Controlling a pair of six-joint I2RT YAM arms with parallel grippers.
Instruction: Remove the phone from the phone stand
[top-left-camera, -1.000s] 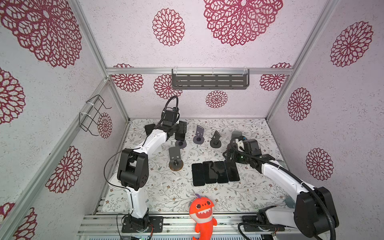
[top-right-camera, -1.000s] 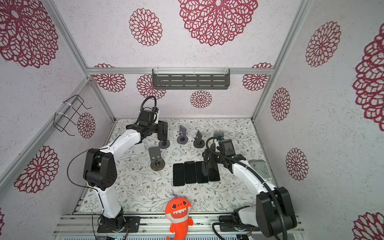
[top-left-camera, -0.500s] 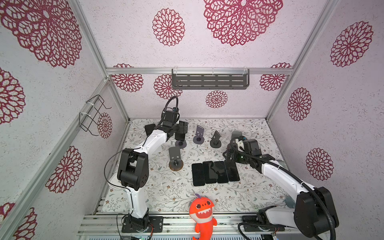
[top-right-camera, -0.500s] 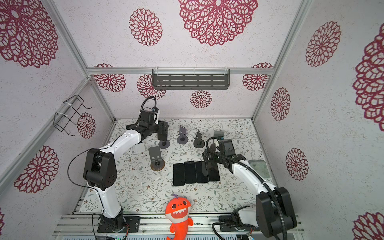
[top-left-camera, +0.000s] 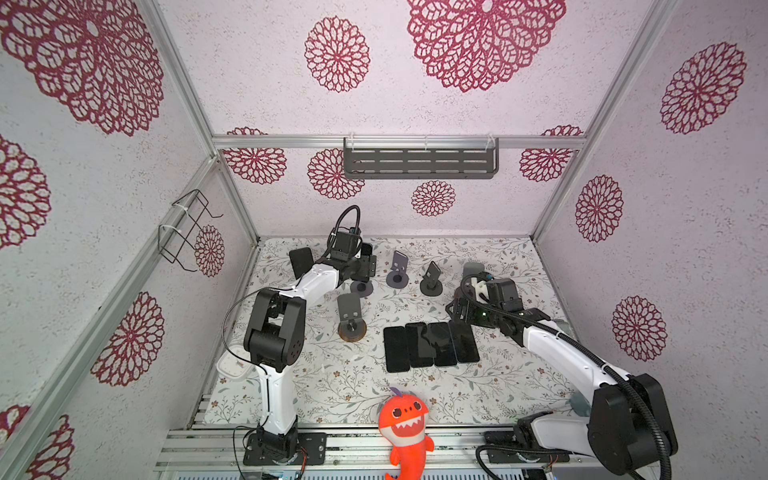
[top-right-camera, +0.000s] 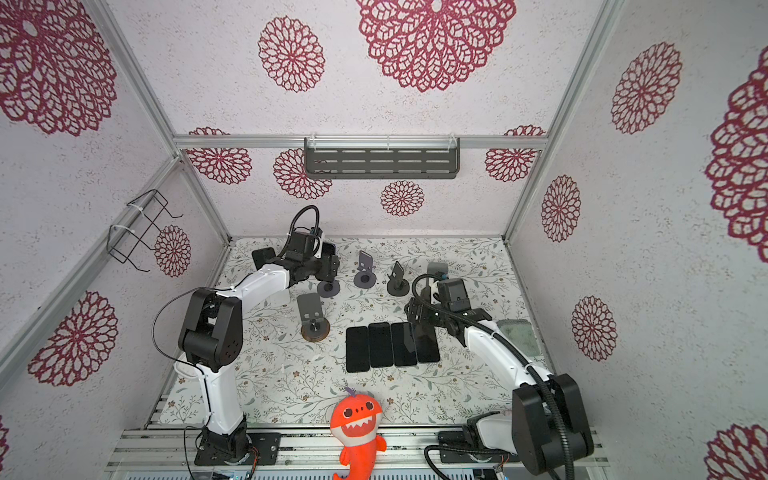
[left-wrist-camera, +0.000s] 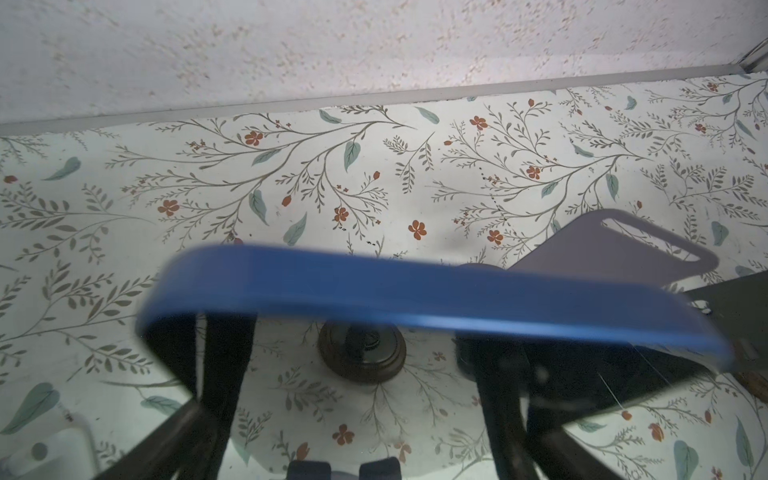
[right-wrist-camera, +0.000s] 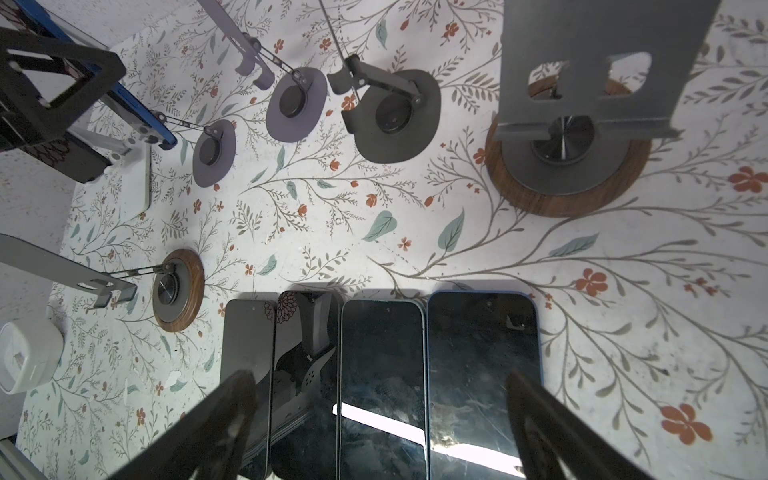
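Found the left claw (top-left-camera: 365, 266) near the far edge of the surface (top-left-camera: 332, 386), toward the far left corner, set about the top of the blue-cased phone (left-wrist-camera: 415, 291). Could not tell whether clenched on the phone or merely bracketing the case: saw only the blue rim crossing in front of both fingers in the left wrist view, contact hidden. Saw the phone from the right wrist view (right-wrist-camera: 137, 114) leaning tilted on the phone stand (right-wrist-camera: 214, 151), lower end seated in the lip above the round grey base.

Found the right claw (right-wrist-camera: 380, 374) released, fingers spread wide with nothing between, hovering over the far ends of a row of four phones (top-left-camera: 430, 345) laid flat side by side mid-surface, somewhat toward the right edge.

Noted a purple-grey stand (top-left-camera: 397, 270) and a dark stand (top-left-camera: 431, 280) beside the phone stand along the far edge, a wooden-based stand (top-left-camera: 351, 322) nearer the middle, and a second wooden-based stand (right-wrist-camera: 582, 108) just beyond the right claw. Spotted a dark phone (top-left-camera: 301, 262) propped closer to the far left corner. Marked an orange plush shark (top-left-camera: 405, 424) at the front edge and a small white container (top-left-camera: 235, 368) at the left edge.
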